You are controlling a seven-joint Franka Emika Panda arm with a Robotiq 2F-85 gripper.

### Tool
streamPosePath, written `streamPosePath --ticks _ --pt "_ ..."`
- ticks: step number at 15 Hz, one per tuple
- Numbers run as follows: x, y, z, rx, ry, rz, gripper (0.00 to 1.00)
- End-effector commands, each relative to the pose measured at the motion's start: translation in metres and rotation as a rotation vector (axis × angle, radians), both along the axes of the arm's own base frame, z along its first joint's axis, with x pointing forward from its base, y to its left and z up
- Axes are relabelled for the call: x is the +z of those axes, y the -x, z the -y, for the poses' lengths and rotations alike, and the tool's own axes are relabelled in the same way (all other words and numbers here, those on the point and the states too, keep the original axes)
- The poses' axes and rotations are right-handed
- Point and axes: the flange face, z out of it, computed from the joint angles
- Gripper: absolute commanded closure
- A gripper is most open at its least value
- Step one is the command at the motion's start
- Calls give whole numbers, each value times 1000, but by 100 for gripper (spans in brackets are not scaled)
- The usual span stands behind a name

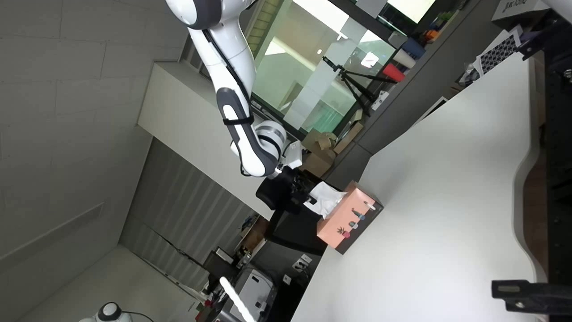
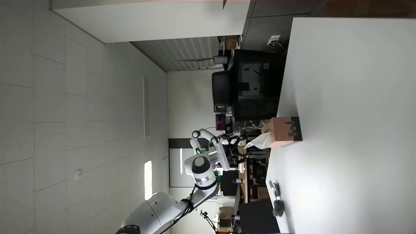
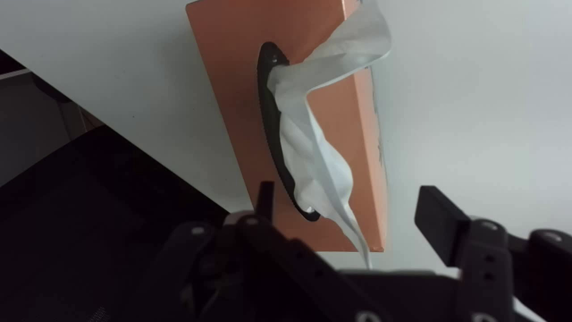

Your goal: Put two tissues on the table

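A white tissue point(image 3: 313, 147) sticks up out of the dark slot of a salmon-pink box point(image 3: 232, 53). The tissue also shows in both exterior views point(image 1: 325, 198) point(image 2: 261, 141). The box point(image 1: 346, 219) stands on the white table point(image 1: 429, 201), near its edge. No second separate tissue shows. My gripper point(image 3: 351, 209) is open, its black fingers wide apart. In the wrist view the tissue's lower tip runs between the fingers, with neither finger seen closed on it. In an exterior view the gripper point(image 2: 239, 151) is just above the tissue.
A black chair point(image 2: 256, 87) stands beyond the table edge near the box. A grey fuzzy object point(image 2: 278, 208) and a small dark item point(image 2: 276, 188) lie along the table edge. A black bracket point(image 1: 532, 297) is at the table's opposite edge.
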Motion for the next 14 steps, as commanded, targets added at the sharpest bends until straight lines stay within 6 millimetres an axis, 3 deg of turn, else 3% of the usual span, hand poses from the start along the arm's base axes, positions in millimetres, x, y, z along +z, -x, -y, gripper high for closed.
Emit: streamPosePath --ticks 1,8,10,14 --pt "0 -5 2 -77 -36 12 47" --pt "4 -5 7 -140 -51 45 95" --pt "3 -5 9 -169 -48 18 100" --pt "10 -4 13 -250 -43 -46 100"
